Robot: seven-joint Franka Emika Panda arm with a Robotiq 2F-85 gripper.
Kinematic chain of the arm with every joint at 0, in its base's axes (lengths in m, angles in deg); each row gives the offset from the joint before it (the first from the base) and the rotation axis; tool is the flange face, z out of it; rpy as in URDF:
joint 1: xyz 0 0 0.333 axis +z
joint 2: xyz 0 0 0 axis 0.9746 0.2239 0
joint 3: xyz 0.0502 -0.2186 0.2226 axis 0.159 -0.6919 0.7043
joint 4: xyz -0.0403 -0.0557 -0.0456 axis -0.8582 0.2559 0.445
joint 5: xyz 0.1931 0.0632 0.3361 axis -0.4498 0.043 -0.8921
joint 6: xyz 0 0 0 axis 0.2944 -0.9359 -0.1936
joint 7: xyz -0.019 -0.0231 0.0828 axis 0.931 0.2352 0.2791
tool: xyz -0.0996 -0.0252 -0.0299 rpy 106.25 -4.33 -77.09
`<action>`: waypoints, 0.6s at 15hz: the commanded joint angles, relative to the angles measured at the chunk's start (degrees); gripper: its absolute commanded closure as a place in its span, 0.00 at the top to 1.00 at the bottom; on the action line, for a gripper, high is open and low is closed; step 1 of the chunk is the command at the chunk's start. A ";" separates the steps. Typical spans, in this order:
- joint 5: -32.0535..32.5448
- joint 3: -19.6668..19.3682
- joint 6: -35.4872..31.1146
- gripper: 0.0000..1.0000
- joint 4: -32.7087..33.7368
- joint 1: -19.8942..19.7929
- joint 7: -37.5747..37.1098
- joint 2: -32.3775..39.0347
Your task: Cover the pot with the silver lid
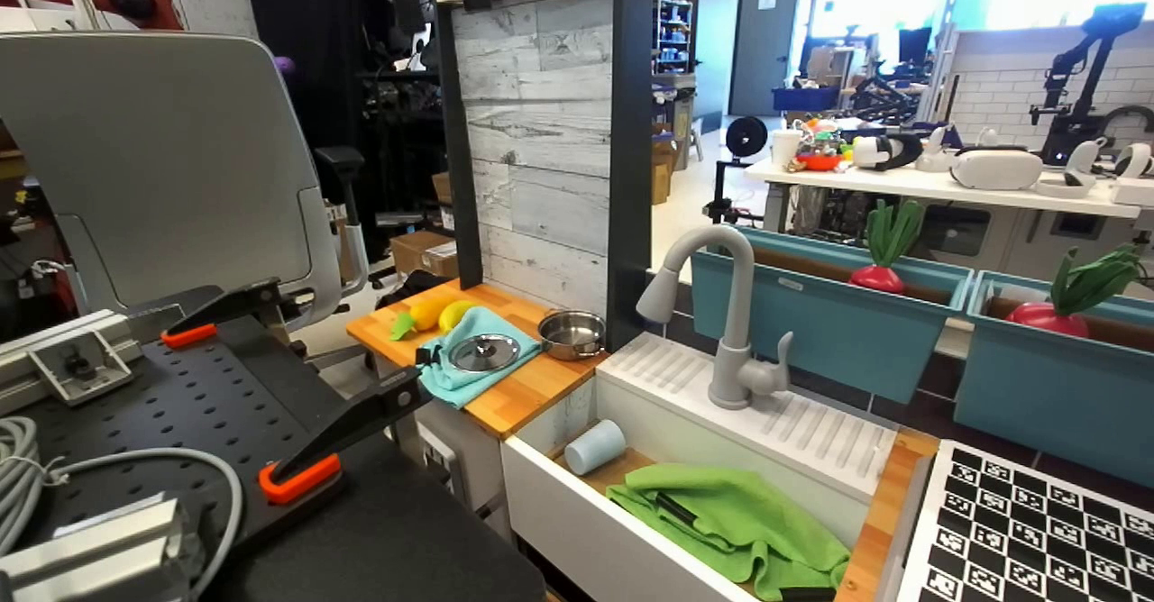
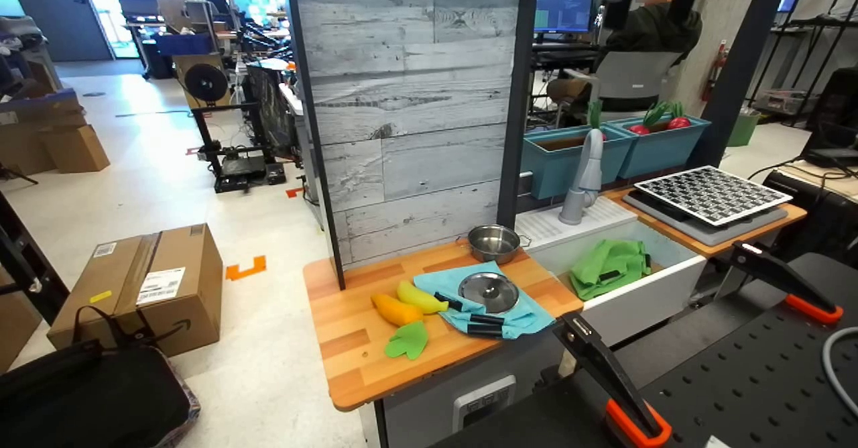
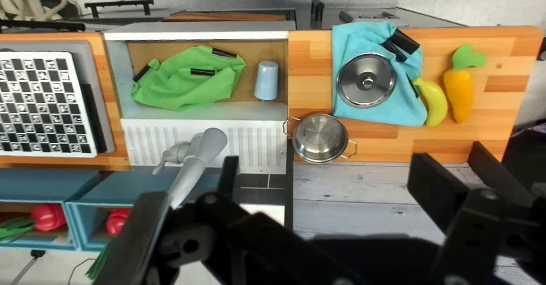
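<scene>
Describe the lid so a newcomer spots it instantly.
Across the sink from the checkered board is a wooden counter with a turquoise cloth. On the cloth lies the lid: round, silver, with a central knob, unlike the two-handled pot nearby.

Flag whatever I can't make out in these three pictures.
Underside of the silver lid: hidden in all three views, facing the blue cloth it lies on.
Floor of the sink under the green cloth: covered by that cloth in all three views.
Part of the patterned board: cut off by the wrist view's left edge.
Print on the large white label: too small to read, in an exterior view.
</scene>
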 commanded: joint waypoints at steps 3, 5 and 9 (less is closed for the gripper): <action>-8.29 1.77 -17.32 1.00 0.65 2.21 0.32 16.10; -15.03 3.78 -21.98 1.00 2.01 2.31 3.54 22.54; -23.67 9.49 -25.15 1.00 7.53 0.02 6.65 34.83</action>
